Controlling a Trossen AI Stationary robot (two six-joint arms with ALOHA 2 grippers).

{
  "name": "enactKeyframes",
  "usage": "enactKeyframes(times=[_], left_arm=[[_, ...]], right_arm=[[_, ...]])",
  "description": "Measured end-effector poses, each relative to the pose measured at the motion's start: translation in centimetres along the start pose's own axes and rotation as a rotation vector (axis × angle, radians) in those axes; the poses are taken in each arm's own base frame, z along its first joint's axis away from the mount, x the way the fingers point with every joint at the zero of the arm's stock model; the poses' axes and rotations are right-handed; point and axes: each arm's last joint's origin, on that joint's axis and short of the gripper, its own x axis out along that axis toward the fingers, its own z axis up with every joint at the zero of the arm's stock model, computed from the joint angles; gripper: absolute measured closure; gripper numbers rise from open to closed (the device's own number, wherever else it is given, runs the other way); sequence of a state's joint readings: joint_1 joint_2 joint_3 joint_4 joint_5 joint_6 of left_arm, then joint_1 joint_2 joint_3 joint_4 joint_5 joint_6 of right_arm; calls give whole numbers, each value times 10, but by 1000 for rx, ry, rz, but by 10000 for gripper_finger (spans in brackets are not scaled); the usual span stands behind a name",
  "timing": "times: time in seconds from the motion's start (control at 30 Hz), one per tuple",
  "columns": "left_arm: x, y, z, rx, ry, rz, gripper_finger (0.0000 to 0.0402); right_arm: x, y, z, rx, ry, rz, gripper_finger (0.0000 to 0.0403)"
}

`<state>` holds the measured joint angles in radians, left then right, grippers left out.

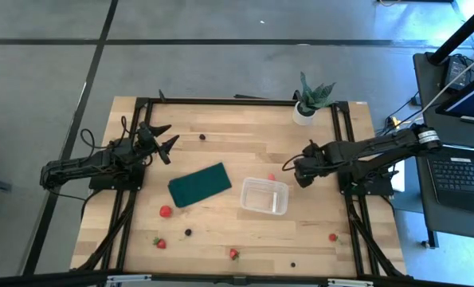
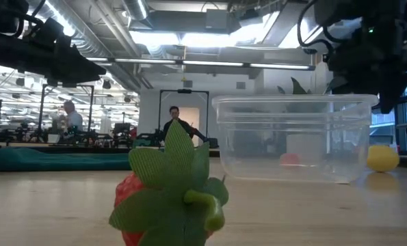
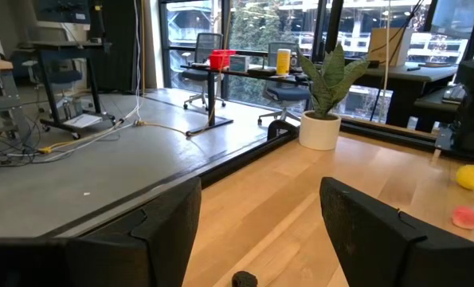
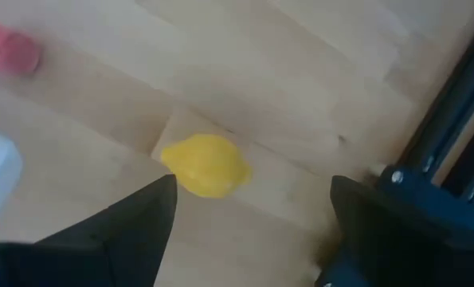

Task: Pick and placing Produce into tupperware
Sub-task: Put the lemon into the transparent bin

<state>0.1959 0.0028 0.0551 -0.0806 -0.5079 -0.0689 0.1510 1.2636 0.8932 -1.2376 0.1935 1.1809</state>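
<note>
The clear tupperware stands on the table right of centre, also showing in the low view. My right gripper is open and hovers just beyond its far right corner, above the yellow lemon, which lies on the wood ahead of the fingers. A small red fruit lies by the tub's far edge. My left gripper is open at the table's left, raised, near a dark berry. Strawberries, a red round fruit and dark berries lie scattered along the near side.
A dark green pad lies flat left of the tub. A potted plant stands at the far edge. One strawberry lies close before the low camera. A laptop desk stands off the table's right side. People show in the room behind.
</note>
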Motion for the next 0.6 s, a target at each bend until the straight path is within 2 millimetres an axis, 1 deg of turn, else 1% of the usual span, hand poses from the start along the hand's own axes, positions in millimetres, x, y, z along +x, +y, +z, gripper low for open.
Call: enactKeyframes(times=[0.1,0.17,0.47,0.6], left_arm=[[0,0,0,0,0,0,152],[0,0,0,0,0,0,152],[0,0,0,0,0,0,152],[0,0,0,-1,0,-1,152]], right_arm=[[-1,1,-3,-116,-1,2,71],[-1,1,-3,-145,-1,0,71],[-1,1,-3,-143,-1,1,71],[-1,5,-2,-119,-18,37,71]])
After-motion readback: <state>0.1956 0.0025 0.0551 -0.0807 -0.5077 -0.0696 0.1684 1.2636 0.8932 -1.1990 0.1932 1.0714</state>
